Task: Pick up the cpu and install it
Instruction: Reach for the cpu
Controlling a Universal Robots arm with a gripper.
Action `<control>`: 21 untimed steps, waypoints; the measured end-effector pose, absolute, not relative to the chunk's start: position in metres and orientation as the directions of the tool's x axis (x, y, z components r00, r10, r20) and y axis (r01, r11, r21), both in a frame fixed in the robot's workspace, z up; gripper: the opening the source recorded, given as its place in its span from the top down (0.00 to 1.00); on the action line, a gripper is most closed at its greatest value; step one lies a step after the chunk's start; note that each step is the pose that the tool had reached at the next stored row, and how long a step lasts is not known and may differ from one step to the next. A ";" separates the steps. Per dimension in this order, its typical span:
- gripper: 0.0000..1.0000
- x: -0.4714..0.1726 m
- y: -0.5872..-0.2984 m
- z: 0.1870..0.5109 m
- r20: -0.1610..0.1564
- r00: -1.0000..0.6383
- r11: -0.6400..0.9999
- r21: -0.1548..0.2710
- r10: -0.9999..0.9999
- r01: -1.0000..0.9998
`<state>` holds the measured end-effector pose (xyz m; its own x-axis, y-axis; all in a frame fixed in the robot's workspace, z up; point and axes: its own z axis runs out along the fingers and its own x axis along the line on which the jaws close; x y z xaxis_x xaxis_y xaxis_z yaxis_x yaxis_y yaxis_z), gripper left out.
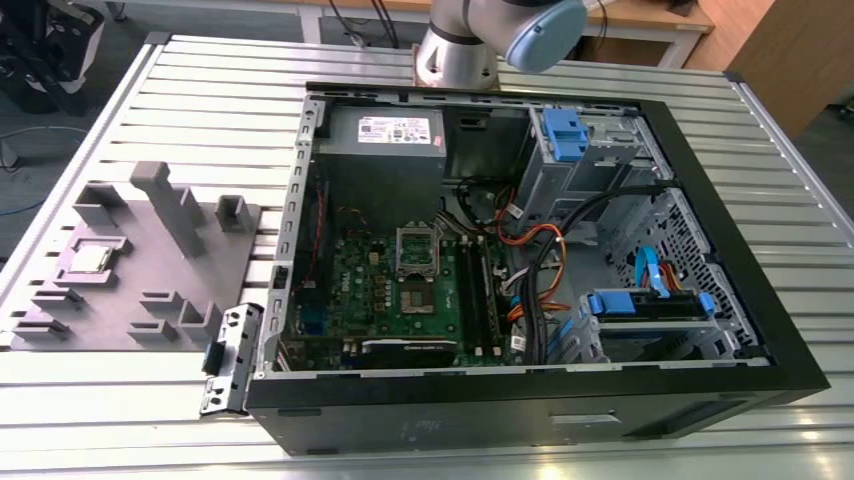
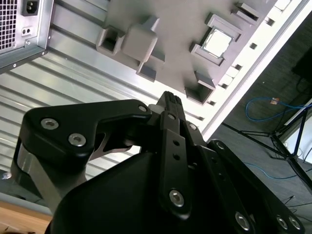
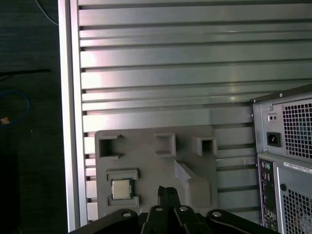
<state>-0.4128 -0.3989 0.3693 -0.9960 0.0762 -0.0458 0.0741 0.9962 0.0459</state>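
The cpu (image 1: 90,258) is a small silvery square chip lying flat in a recess of the grey moulded tray (image 1: 147,290), at the exterior view's left, outside the computer case. Both wrist views look down on it from well above: the cpu (image 2: 218,41) and the cpu (image 3: 121,189) sit in the tray's frame. My gripper (image 2: 168,100) (image 3: 166,191) is high over the slatted table, its black fingers pressed together with nothing between them. The silver socket frame (image 1: 419,250) sits on the green motherboard inside the open case.
The open black computer case (image 1: 694,200) takes up the middle of the slatted metal table (image 1: 200,90), full of cables, blue drive brackets and a power supply (image 1: 387,132). The arm's joint (image 1: 501,40) stands behind the case. Upright blocks (image 1: 167,200) rise from the tray.
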 end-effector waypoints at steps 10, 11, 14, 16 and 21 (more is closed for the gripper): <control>0.89 -0.419 -0.399 0.369 -0.046 -0.996 0.996 0.046 0.076 0.074; 0.89 -0.420 -0.399 0.369 -0.046 -0.996 0.996 0.046 0.076 0.074; 0.89 -0.422 -0.399 0.368 -0.046 -0.996 0.996 0.046 0.076 0.074; 0.89 -0.425 -0.399 0.367 -0.046 -0.996 0.996 0.046 0.076 0.074; 0.89 -0.434 -0.401 0.360 -0.045 -0.996 0.996 0.046 0.076 0.074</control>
<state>-0.4337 -0.4012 0.3600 -0.9961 0.0762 -0.0450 0.0741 0.9962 0.0459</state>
